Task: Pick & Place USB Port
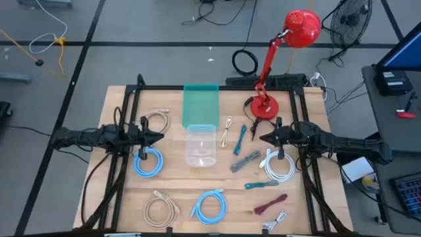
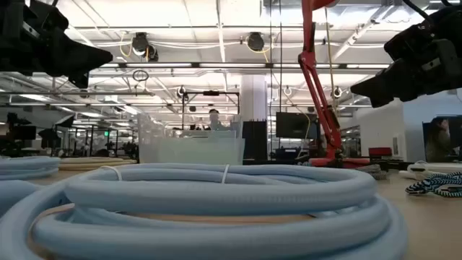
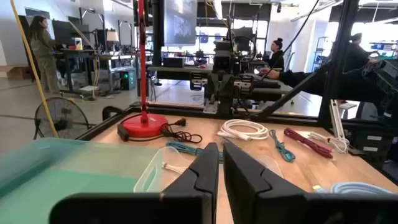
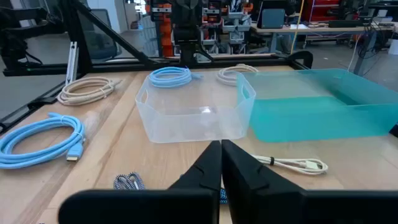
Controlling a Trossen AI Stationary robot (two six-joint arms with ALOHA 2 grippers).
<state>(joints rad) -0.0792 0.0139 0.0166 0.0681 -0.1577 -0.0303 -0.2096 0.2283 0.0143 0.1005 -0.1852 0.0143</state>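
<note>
Several coiled USB cables lie flat on the wooden table: blue coils (image 1: 148, 162) (image 1: 210, 205), beige coils (image 1: 156, 120) (image 1: 161, 209), a white coil (image 1: 279, 164), and short teal (image 1: 241, 139), grey (image 1: 245, 161) and dark red (image 1: 271, 204) cables. A clear bin (image 1: 200, 145) stands mid-table, with a teal bin (image 1: 200, 102) behind it. My left gripper (image 1: 160, 137) hovers shut, left of the clear bin. My right gripper (image 1: 263, 137) hovers shut on the bin's right, above the cables. Neither touches anything.
A red desk lamp (image 1: 265, 105) stands at the far right of the table, its head (image 1: 302, 27) reaching past the far edge. A black frame (image 1: 131, 99) borders the table. People show in the room beyond (image 3: 40, 37).
</note>
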